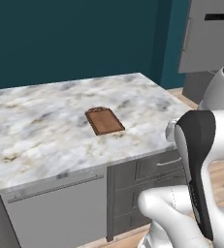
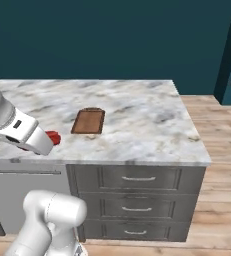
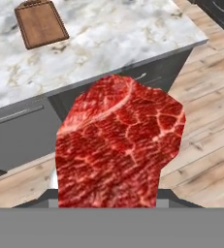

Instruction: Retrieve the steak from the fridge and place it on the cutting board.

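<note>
1. you have the steak (image 3: pixel 117 145) standing upright in the hand view, its long axis running from the bottom of that view up toward the counter edge, the upper part bulging a little to the right
2. your gripper (image 2: pixel 49 142) is clamped on the steak; in the hand view the meat rises from where the fingertips sit and they show on either side of it
3. in the right base view the steak shows as a small red lump sticking out past the end of the white hand, held in the air just above the front edge of the marble counter (image 2: pixel 137 120)
4. the cutting board (image 2: pixel 88 121) lies flat on the counter, near the steak but apart from it, its long axis pointing away from the counter's front edge
5. the grey fridge (image 1: pixel 208 36) stands well apart, beyond the counter's far right corner
6. you can read no labels or writing on anything here
</note>
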### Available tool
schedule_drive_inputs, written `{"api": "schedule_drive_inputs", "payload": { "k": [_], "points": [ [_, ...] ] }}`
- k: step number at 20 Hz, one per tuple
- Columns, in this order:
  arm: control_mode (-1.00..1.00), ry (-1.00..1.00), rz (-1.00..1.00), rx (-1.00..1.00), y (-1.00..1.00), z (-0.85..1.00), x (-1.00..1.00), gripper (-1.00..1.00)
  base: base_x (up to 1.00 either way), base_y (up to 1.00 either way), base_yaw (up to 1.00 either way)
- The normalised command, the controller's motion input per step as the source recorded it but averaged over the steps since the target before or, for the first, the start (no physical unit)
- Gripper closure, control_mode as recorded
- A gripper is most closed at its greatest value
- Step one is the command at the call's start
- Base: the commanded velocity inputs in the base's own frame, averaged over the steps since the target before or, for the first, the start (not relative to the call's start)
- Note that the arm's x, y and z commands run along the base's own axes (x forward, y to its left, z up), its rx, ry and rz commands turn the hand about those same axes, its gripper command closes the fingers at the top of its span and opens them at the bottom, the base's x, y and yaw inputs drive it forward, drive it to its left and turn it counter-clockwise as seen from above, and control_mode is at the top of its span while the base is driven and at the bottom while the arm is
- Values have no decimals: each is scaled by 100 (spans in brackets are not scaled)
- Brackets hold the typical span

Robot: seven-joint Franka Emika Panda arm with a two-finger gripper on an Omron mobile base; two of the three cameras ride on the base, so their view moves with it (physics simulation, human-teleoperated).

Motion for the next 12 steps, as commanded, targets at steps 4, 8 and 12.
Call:
{"api": "schedule_drive_inputs", "payload": {
  "k": [4, 8, 12],
  "points": [
    [100, 0, 0, 0, 0, 0, 0, 100, 42, 2, 0],
    [100, 0, 0, 0, 0, 0, 0, 100, 34, 7, 0],
    [100, 0, 0, 0, 0, 0, 0, 100, 42, 5, 0]
  ]
}}
